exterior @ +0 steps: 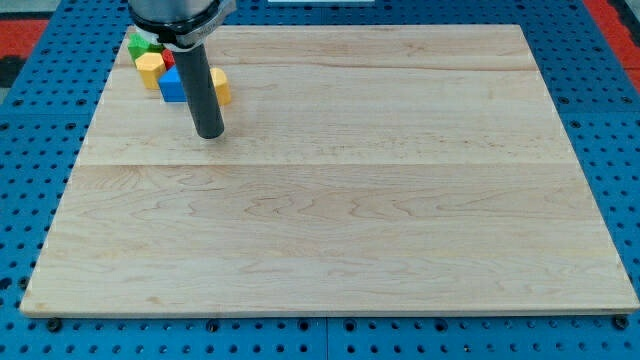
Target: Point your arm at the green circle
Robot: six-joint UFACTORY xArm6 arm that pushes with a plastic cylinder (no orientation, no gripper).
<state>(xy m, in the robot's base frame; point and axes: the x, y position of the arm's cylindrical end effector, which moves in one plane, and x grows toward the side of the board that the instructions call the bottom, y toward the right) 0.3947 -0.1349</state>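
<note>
A cluster of blocks sits at the board's top left corner. A green block (140,44) lies at the far left of it; its shape is partly hidden. A yellow block (150,68) sits just below the green one. A small red block (168,60) and a blue block (172,85) lie to its right. Another yellow block (220,86) peeks out right of the rod. My tip (208,134) rests on the board just below the cluster, right of the blue block and well right and below the green block. The rod hides part of the cluster.
The wooden board (330,200) lies on a blue perforated table (30,180). The arm's dark mount (180,15) hangs over the top left corner. Red surface (612,20) shows at the view's top right.
</note>
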